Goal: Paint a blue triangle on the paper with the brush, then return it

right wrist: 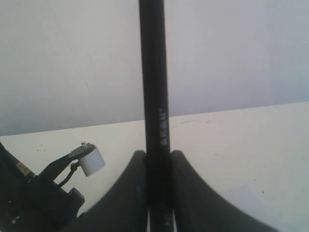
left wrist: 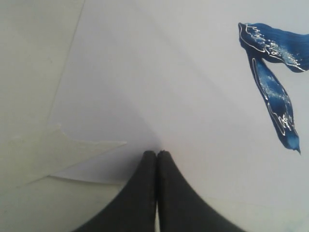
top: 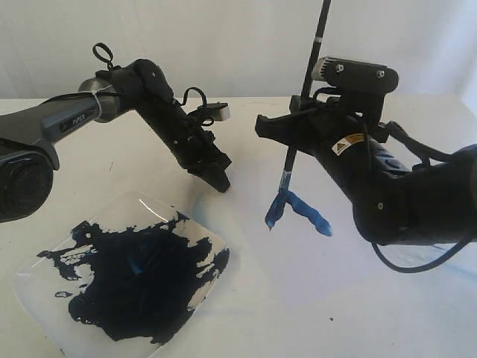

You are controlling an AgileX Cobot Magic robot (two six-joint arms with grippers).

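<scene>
- Brush [top: 310, 63] stands nearly upright, its handle clamped between the jaws of the right gripper [top: 291, 128]. The bristle tip points down at the corner where 2 wet strokes of the blue triangle [top: 305, 212] meet.
- Its long axis rises steeply from the paper [top: 298, 298], leaning slightly right at the top.
- I judge a 3rd side remains, joining the 2 free stroke ends on the camera's side of the tip.
- The left gripper [top: 220, 179], jaws together on nothing, points down at the paper, left of the strokes.
</scene>
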